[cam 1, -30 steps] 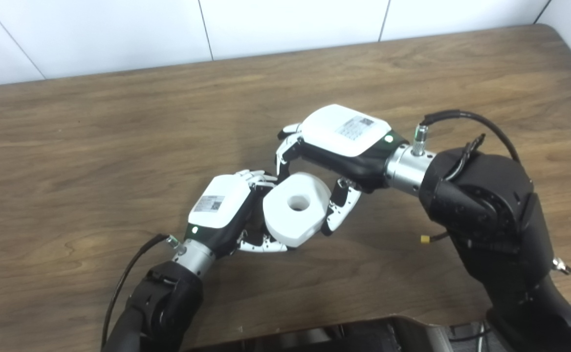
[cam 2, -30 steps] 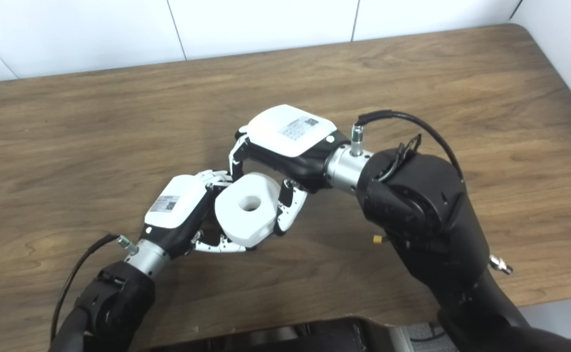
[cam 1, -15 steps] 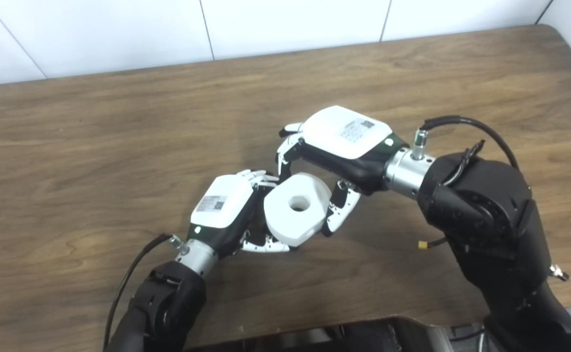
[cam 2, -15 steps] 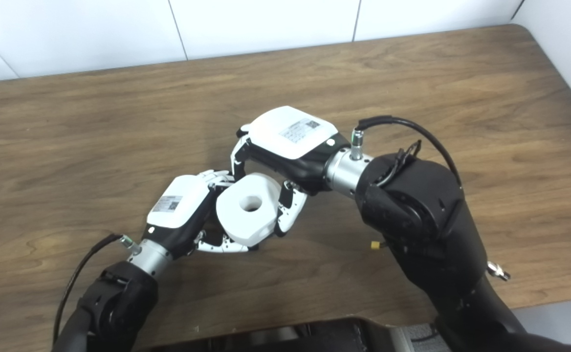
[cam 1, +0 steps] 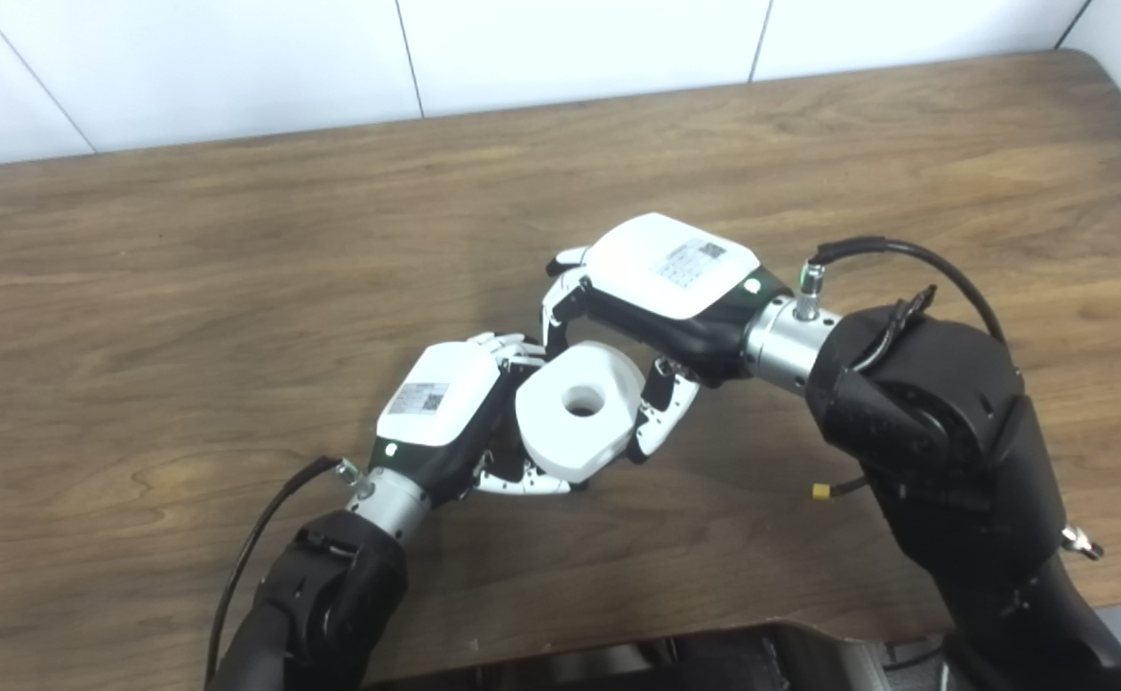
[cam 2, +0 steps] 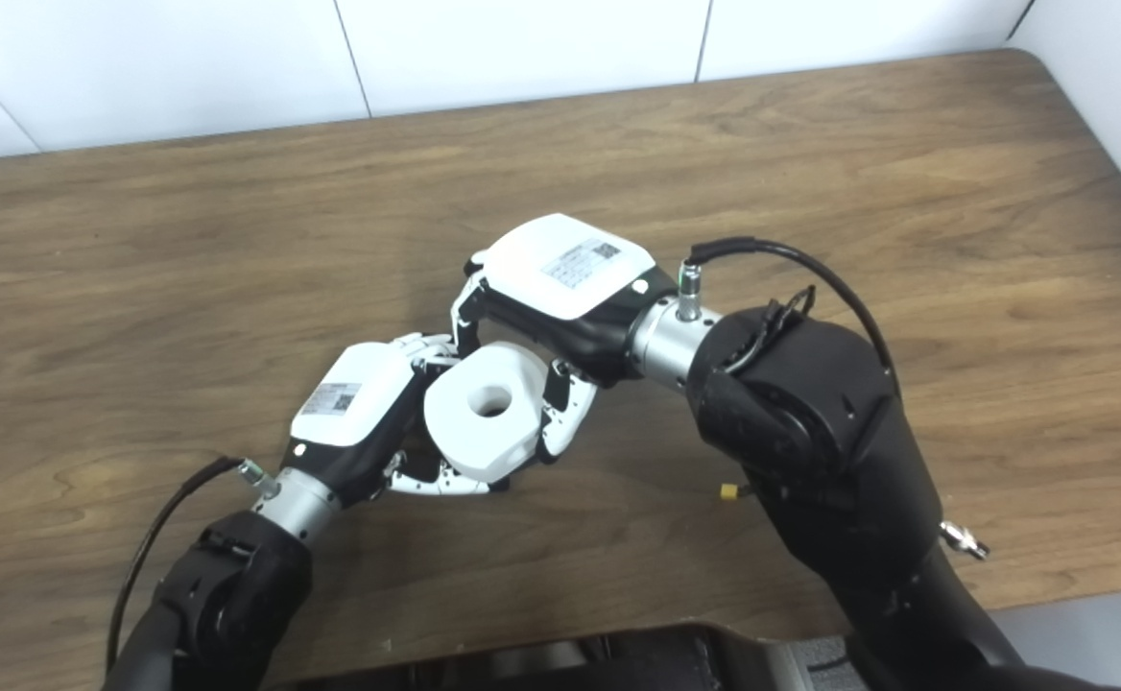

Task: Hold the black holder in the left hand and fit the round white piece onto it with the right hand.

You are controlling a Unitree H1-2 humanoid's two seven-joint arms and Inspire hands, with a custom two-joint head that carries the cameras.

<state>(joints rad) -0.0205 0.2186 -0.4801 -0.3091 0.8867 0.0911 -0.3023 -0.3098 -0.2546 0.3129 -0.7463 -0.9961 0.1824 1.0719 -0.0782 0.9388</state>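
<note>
At the bottom edge a dark, curved shape (cam 1: 676, 662) is cut off by the frame, and what it is cannot be told. Both forearms are cut off there too.

The left hand (cam 1: 441, 417) sits low over the table (cam 1: 186, 288), its white back turned up, so its palm is hidden. Its fingers (cam 1: 522, 483) curl under and around the near-left side of the white piece (cam 1: 575, 411), with more fingertips showing at the piece's upper left edge. The holder cannot be made out: only dark slivers show between the left palm and the piece, and they may be the hand's own body. Whether the left hand is clamped on the holder, on the piece, or on both cannot be told.

The piece lies between the two hands, near the table's middle. It is a thick white disc, roughly round with flattened facets on its rim, and has a round hole (cam 2: 493, 402) in its top face. It is tilted a little, its face turned up toward the cameras. Whether it touches the table is hidden by the fingers below.

The right hand (cam 2: 560, 283) arches over the piece's far side, fingers on the upper left rim and thumb (cam 1: 655, 422) on the right rim, gripping it.

A cable (cam 1: 892, 251) loops over the right wrist. Beyond the table is a white wall (cam 1: 570, 48).
</note>
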